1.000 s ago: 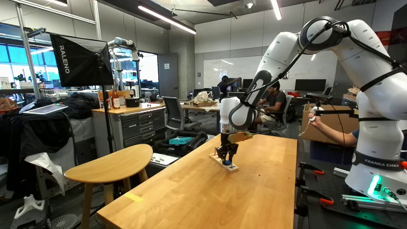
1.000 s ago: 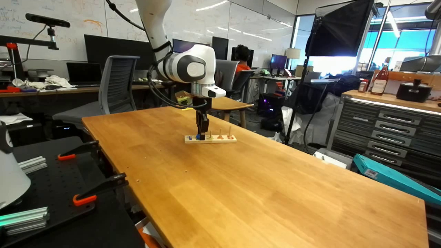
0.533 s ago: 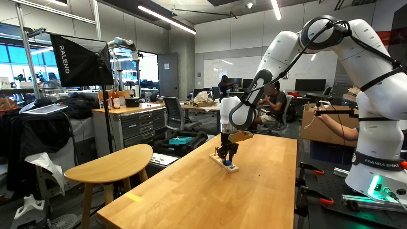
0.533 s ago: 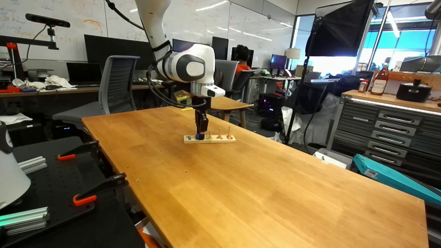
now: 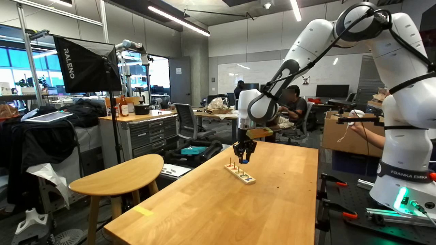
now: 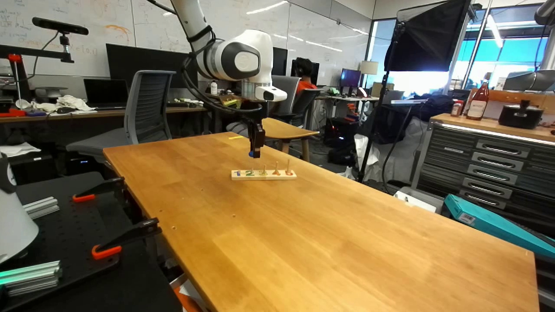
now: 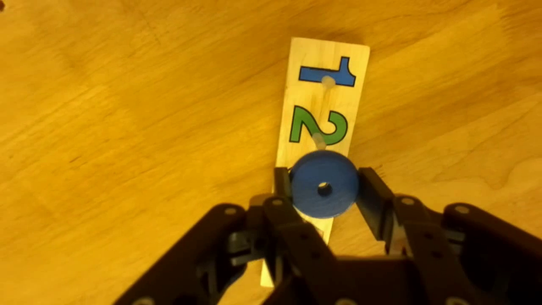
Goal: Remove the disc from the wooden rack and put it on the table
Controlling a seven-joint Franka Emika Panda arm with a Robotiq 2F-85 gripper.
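The blue disc (image 7: pixel 307 199) with a centre hole is held between both fingertips of my gripper (image 7: pixel 324 183) in the wrist view. In both exterior views the gripper (image 5: pixel 244 160) (image 6: pixel 255 154) is shut on the disc (image 5: pixel 245 161) (image 6: pixel 251 154), above the wooden rack (image 5: pixel 251 181) (image 6: pixel 260 178) and off its pegs. The rack is a pale strip with coloured numbers and several upright pegs. In the wrist view the rack (image 7: pixel 319 99) shows the 1 and 2; the disc and fingers hide much of the remainder. It lies on the light wood table (image 5: pixel 218 211) (image 6: pixel 329 234).
Black and orange clamps (image 5: pixel 340 208) (image 6: pixel 108 249) grip the table edge by the robot base. A smaller rounded wooden table (image 5: pixel 115 173) stands beside the table. A person's hand (image 5: pixel 361 127) holds a white controller near the robot base.
The gripper has risen from the rack with the blue disc, lifting it off the peg by the 2. The number 2 and its peg are uncovered. The rack has stayed on the table.
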